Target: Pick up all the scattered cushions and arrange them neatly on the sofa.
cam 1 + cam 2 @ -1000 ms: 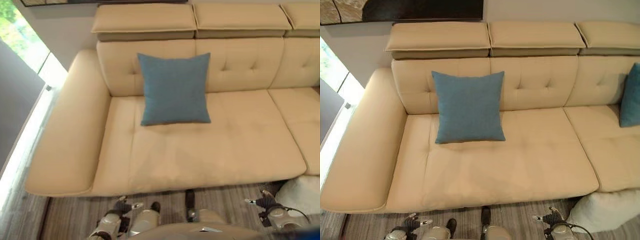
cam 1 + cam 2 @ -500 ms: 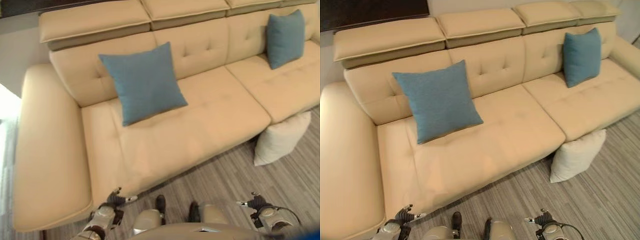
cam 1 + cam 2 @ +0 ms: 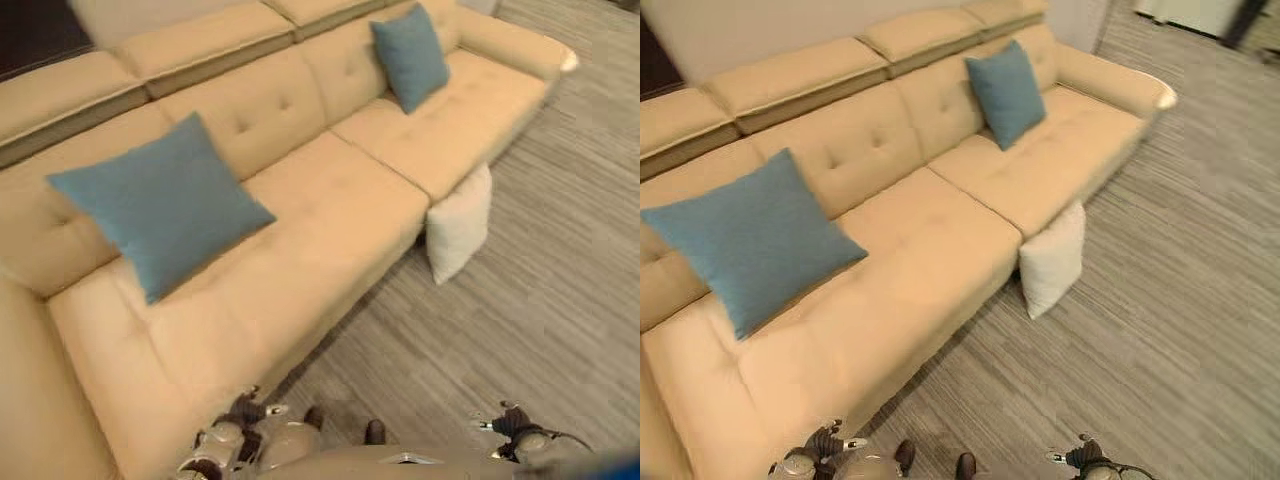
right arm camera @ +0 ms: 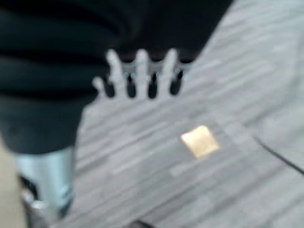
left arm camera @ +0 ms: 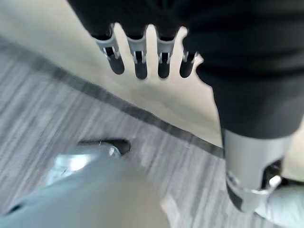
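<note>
Against sofa (image 3: 940, 240) front: white cushion (image 3: 1052, 260) on floor
On sofa: two blue cushions (image 3: 750, 240)
Left hand (image 5: 142, 57): fingers straight, empty
Right hand (image 4: 142, 76): fingers straight, empty

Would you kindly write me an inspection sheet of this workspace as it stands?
Surface: beige sofa, seats bare apart from two cushions.
Job's things: near blue cushion and far blue cushion lean on the backrest; white cushion stands on the floor against the sofa front.
Clutter: nothing seen.
Hands: left hand and right hand open, hold nothing, low by the robot.
Cables: thin black cable by the right hand.
Surroundings: grey striped floor.
</note>
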Tool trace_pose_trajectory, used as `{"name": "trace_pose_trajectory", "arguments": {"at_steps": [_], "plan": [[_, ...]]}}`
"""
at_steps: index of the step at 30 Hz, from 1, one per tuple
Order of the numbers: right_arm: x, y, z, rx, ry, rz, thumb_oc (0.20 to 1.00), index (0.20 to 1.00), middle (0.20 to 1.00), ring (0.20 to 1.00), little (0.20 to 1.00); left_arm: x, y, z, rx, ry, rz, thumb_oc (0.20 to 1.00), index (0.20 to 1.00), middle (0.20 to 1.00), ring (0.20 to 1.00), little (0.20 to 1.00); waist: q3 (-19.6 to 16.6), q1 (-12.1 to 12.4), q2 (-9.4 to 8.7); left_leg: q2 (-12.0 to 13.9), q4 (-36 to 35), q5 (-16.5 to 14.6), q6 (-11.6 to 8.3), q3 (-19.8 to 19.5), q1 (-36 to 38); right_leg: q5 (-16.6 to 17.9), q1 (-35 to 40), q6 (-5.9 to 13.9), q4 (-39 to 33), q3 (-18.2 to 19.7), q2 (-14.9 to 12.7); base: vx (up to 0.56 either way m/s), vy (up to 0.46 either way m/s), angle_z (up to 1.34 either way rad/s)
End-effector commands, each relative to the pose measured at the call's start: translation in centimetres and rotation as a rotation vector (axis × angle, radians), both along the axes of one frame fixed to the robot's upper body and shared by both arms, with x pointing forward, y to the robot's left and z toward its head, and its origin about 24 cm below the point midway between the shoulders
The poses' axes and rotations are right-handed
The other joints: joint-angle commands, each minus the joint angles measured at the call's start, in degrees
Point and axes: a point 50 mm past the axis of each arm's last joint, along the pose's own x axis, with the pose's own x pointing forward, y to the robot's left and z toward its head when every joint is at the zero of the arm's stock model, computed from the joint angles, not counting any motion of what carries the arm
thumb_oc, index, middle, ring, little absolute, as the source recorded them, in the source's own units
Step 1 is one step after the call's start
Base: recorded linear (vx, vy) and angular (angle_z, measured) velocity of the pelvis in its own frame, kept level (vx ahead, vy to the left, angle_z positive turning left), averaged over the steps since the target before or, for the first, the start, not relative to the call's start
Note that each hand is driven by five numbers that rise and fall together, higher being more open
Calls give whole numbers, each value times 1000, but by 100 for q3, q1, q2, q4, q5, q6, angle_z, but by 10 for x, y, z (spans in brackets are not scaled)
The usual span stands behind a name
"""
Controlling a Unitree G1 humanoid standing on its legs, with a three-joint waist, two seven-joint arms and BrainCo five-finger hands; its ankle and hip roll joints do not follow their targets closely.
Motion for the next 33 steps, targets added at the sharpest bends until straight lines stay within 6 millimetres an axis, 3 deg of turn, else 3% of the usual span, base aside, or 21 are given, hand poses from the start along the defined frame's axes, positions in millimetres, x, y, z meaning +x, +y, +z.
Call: {"name": "trace_pose_trajectory", "arguments": {"at_steps": [1, 7, 8, 9, 10, 11, 12, 14, 16, 23, 26, 28, 30, 33], "plan": [[11, -7, 5, -25, -31, -11, 1000, 1000, 1000, 1000, 1000, 12, -5, 3, 10, -31, -41, 1000, 1000, 1000, 1000, 1000, 121, 127, -7, 105, 37, -508, 171, 550, 10, 207, -344, 664, 217, 170, 39, -18, 120, -119], [15, -7, 7, -24, -47, -29, 1000, 1000, 1000, 1000, 1000, 18, 3, 7, 41, -53, -52, 1000, 1000, 1000, 1000, 1000, 221, 119, 24, 264, -143, -471, 267, 1226, 111, 302, -887, 889, 696, 352, 23, -99, 112, -129], [16, -6, 7, -29, -45, -25, 1000, 1000, 1000, 1000, 1000, 22, 6, 10, 50, -67, -45, 1000, 1000, 1000, 1000, 1000, 328, 181, 53, 340, -142, -482, 279, 1416, 137, 315, -1032, 961, 886, -127, -116, -135, 12, -87], [16, -7, 7, -34, -44, -23, 1000, 1000, 1000, 1000, 1000, 24, 7, 11, 55, -71, -36, 1000, 1000, 1000, 1000, 1000, 360, 273, 113, 423, -167, -492, 261, 1601, 148, 231, -1032, 883, 949, -923, -399, -148, 21, -76], [14, -6, 6, -33, -40, -19, 1000, 1000, 1000, 1000, 1000, 23, 8, 10, 56, -65, -35, 1000, 1000, 1000, 1000, 1000, 323, 284, 142, 473, -222, -460, 255, 1698, 155, 146, -1016, 795, 1004, -1417, -552, -70, 13, -110], [14, -6, 6, -33, -39, -19, 1000, 1000, 1000, 1000, 1000, 23, 8, 10, 56, -65, -35, 1000, 1000, 1000, 1000, 1000, 326, 269, 144, 471, -224, -459, 254, 1683, 160, 137, -1009, 795, 1011, -1432, -556, -18, 7, -123], [13, -7, 6, -34, -36, -24, 1000, 1000, 1000, 1000, 1000, 21, 11, 10, 61, -60, -27, 1000, 1000, 1000, 1000, 1000, 304, 264, 155, 510, -253, -459, 260, 1774, 202, 80, -978, 756, 1073, -1684, -605, -3, -6, -107], [4, -11, 5, -44, -16, -47, 1000, 1000, 1000, 1000, 1000, 16, 16, 9, 71, -42, -5, 1000, 1000, 1000, 1000, 1000, 228, 309, 163, 601, -267, -462, 275, 2121, 270, -99, -736, 680, 1161, -2159, -662, -39, -39, -47], [1, -12, 4, -47, -6, -55, 1000, 1000, 1000, 1000, 1000, 14, 16, 8, 73, -34, -5, 1000, 1000, 1000, 1000, 1000, 177, 377, 132, 646, -317, -437, 241, 2397, 298, -89, -549, 685, 989, -2399, -695, -28, -98, -94], [-5, -12, 2, -34, -6, -88, 1000, 1000, 1000, 1000, 1000, 11, 7, 4, 53, -19, -12, 1000, 1000, 1000, 1000, 1000, 105, 277, 111, 734, -210, -491, 177, 2502, 357, 11, -267, 607, 239, -1797, -325, 66, -150, -53], [-1, -10, 3, -21, -42, -102, 1000, 1000, 1000, 1000, 1000, 18, -5, 5, 31, -35, -41, 1000, 1000, 1000, 1000, 1000, 239, 144, 115, 817, 678, -659, 23, 2419, 90, -38, -87, 490, 60, -1634, -205, 86, -193, -6], [5, -9, 5, -21, -63, -101, 1000, 1000, 1000, 1000, 1000, 23, -9, 6, 24, -50, -50, 1000, 1000, 1000, 1000, 1000, 321, 216, 76, 660, 1021, -576, 7, 2164, -260, -28, -68, 470, 6, -1574, -202, 68, -129, -17], [8, -8, 5, -22, -72, -89, 1000, 1000, 1000, 1000, 1000, 22, -10, 6, 20, -47, -52, 1000, 1000, 1000, 1000, 1000, 334, 298, 45, 451, 926, -601, 34, 2021, -517, -44, 31, 491, -82, -1527, -163, 135, -100, -32], [17, -5, 8, -24, -102, -65, 1000, 1000, 1000, 1000, 1000, 20, -9, 5, 3, -54, -1, 1000, 1000, 1000, 1000, 1000, 373, 499, 78, 306, 541, -108, -3, 2042, -1000, -144, 267, 494, -179, -1374, 35, 231, -93, -5]]}}
